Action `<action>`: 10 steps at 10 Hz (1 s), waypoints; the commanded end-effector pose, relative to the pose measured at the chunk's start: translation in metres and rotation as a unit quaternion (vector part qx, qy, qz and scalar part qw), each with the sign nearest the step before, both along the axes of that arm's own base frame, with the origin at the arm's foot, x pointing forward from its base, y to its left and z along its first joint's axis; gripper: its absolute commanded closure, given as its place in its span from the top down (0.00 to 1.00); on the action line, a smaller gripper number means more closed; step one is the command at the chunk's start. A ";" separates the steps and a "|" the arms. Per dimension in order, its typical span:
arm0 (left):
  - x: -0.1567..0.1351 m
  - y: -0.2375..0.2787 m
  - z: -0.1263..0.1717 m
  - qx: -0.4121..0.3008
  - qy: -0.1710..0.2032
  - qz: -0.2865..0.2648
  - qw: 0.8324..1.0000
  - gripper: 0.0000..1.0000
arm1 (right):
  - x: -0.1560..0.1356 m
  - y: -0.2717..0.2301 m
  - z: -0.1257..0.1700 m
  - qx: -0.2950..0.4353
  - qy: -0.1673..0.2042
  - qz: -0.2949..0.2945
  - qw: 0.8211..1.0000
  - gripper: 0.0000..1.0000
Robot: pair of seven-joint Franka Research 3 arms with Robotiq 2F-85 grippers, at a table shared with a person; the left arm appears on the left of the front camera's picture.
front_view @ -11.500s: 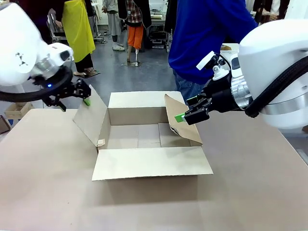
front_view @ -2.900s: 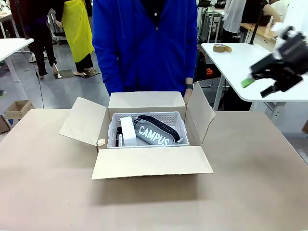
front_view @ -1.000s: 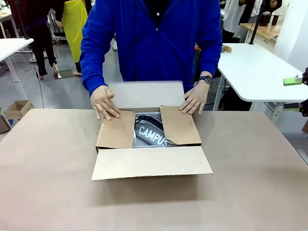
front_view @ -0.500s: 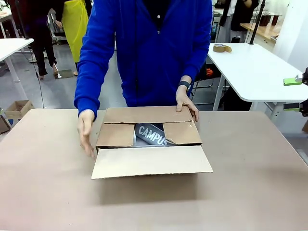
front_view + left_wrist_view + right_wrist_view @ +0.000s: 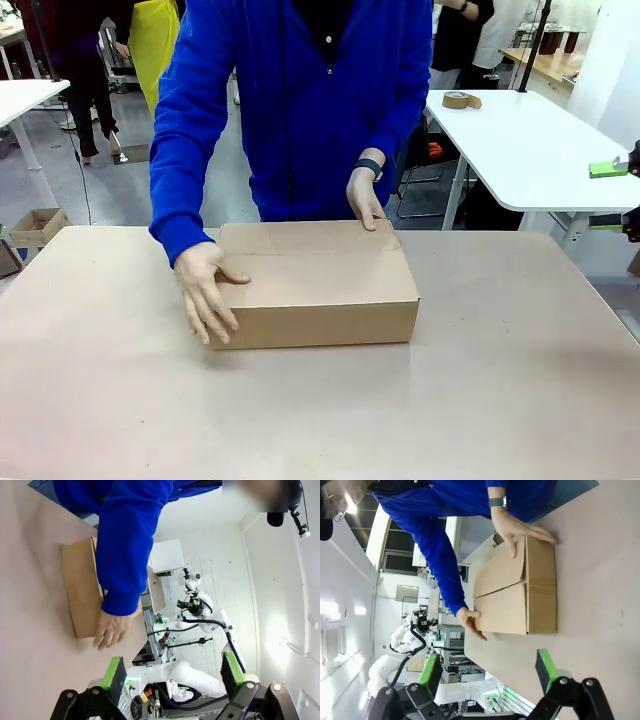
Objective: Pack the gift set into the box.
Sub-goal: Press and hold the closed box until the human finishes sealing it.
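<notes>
Flaps have folded shut since half a second ago: I see the box (image 5: 315,285) closed at mid-frame on the table (image 5: 500,390), with the gift set now covered inside. One person's hand (image 5: 208,288) holds its left corner and the other hand (image 5: 366,198) presses its far edge. My left gripper (image 5: 172,672) and right gripper (image 5: 488,672) both gape wide, holding nothing.

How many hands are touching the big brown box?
2. One hand holds the box at its front corner on the robot's left; the other hand rests on the top's far edge.
</notes>
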State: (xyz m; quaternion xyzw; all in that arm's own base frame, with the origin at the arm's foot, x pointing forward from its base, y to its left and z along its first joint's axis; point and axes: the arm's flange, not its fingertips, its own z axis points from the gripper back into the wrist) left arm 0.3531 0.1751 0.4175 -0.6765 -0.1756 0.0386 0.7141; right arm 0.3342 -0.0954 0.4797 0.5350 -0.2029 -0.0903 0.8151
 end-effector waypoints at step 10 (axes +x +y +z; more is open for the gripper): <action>0.000 0.000 0.000 0.000 0.000 0.000 1.000 1.00 | 0.000 0.000 0.000 0.000 0.000 0.000 1.000 1.00</action>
